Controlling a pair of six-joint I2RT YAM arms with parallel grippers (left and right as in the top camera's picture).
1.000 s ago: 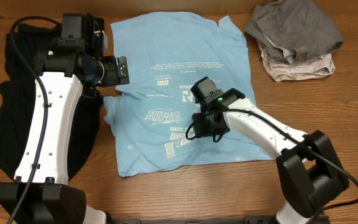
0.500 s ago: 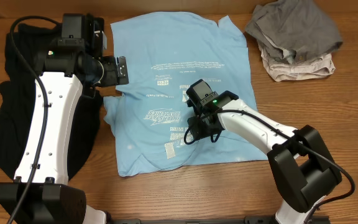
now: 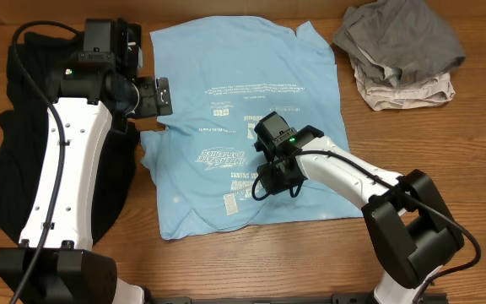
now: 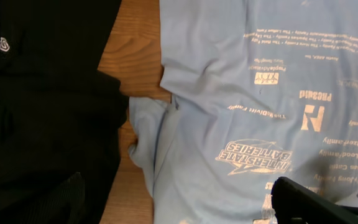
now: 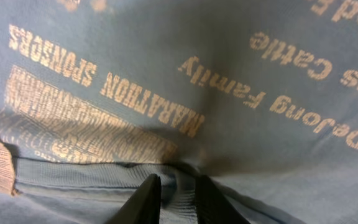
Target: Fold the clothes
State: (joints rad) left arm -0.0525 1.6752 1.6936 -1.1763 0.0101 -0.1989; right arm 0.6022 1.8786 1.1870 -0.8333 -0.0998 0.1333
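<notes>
– Pincer first: our right gripper (image 5: 176, 180) has its two fingers (image 5: 146, 198) drawn close together with a ridge of blue cloth nipped between them. In the wrist view we see a ribbed seam bunched up right at the tips, just below the "Marathon Sponsors" lettering.

– Yep, we read it the same. From overhead it sits on the lower middle of the blue T-shirt (image 3: 226, 67), right on the printed block. And the other one?

– Our left gripper (image 3: 164, 95) is in the upper left of the frame, at the tee's left edge, jaws wide apart and nothing in them. It isn't touching the cloth.

– The tee itself lies spread print-up across the upper middle of the table (image 3: 310, 253), with its left side a bit rumpled and folded over near the sleeve.

– Further out, the black shirt (image 3: 7, 169) fills the left side, partly under the left arm and just beside the tee with a strip of wood between them.

– And in the upper right corner we've got the grey piece (image 3: 399, 34) heaped on the beige piece (image 3: 403, 91), apart from the tee.
</notes>
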